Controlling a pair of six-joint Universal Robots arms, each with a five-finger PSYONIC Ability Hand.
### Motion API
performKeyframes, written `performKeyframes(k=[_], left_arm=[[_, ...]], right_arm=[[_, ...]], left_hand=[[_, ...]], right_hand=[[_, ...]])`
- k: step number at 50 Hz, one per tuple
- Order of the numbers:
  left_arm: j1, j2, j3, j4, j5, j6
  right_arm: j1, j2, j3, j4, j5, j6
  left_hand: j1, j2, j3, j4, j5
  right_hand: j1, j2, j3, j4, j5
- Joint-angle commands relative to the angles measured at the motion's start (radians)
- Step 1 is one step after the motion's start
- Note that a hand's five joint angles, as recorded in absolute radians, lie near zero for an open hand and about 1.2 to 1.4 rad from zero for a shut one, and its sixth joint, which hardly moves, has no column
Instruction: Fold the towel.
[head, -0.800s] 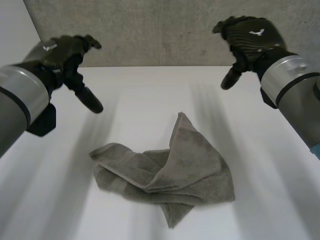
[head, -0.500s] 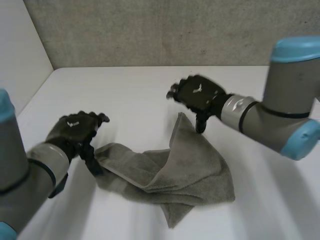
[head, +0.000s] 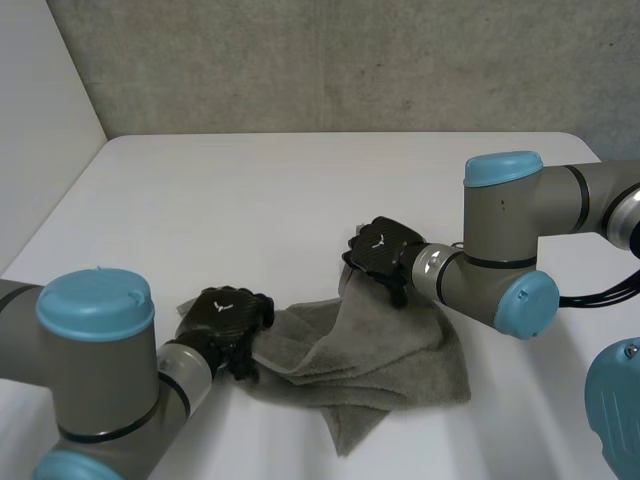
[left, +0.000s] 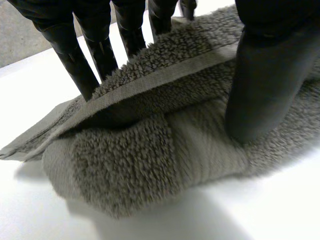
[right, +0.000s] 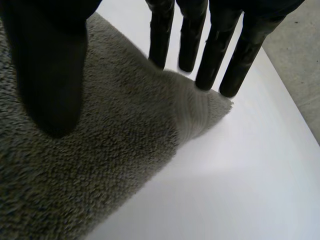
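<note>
Both hands have dropped out of the air and landed on the towel (head: 380, 350), and the cloth itself hasn't budged. It lies crumpled in the middle of the white table (head: 250, 190), one corner peaking toward the far side and another trailing toward the near edge.

At the towel's left end sits the left hand (head: 225, 322). Its fingers (left: 75, 60) stand straight just behind the raised hem, and its thumb (left: 265, 85) is planted on the pile in front. The folded edge runs between them, spanned but not squeezed.

Over on the far corner is the right hand (head: 380, 250). Its fingers (right: 220, 50) are straight and side by side, tips right at the corner's point where cloth meets table. Its thumb (right: 50, 75) rests on the terry further in, a wide gap between thumb and fingers.

Both arms reach in low over the tabletop, with a grey concrete wall (head: 350, 60) behind.
</note>
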Motion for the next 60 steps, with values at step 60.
performKeyframes(k=[60], left_arm=[[-0.014, 0.094, 0.713, 0.031, -0.251, 0.069]], right_arm=[[-0.100, -0.273, -0.262, -0.429, 0.186, 0.740]], left_hand=[[0.489, 0.483, 0.481, 0.477, 0.327]], right_hand=[[0.855, 0.848, 0.860, 0.858, 0.848]])
